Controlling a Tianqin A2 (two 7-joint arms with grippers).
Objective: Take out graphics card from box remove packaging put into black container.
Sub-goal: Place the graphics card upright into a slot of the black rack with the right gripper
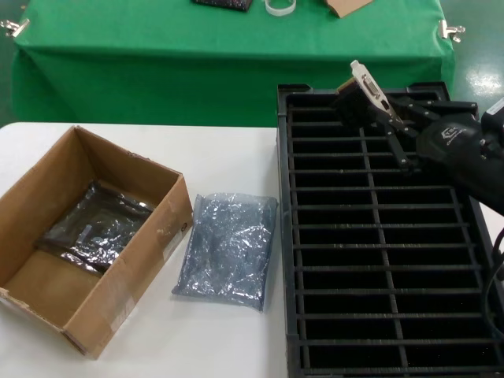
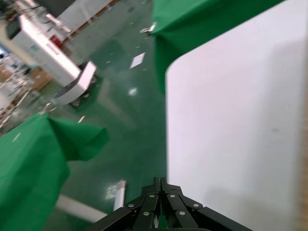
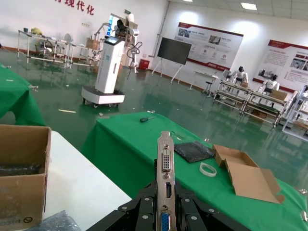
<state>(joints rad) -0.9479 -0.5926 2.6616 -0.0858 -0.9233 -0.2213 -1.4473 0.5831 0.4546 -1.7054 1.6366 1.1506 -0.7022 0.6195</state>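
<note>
While the card hangs above the tray, the scene reads like this, biggest thing first:

White table (image 1: 228, 339): carries the box, the loose bag and the black tray.

Black container (image 1: 378, 260): the slotted tray on the robot's right side of the table; every slot that shows looks unfilled.

Box (image 1: 150, 236): brown cardboard, open, on the left side; a dark shiny bag (image 1: 94, 224) lies on its floor, seemingly with something in it.

Packaging (image 1: 228, 248): the grey-blue plastic bag lies flat on the table between box and tray, apart from both, and looks emptied.

Right gripper (image 1: 376, 110): over the far end of the tray, fingers pinched on the card.

Graphics card (image 3: 165, 178): held with its silver bracket pointing up and away; blue port nearest the fingers.

Left gripper (image 2: 160, 185): off by the table's left edge, moving, fingers closing on nothing.

Progress: card out of the box and unwrapped, by the look of it. Left to do: lower it into a slot and let go.
</note>
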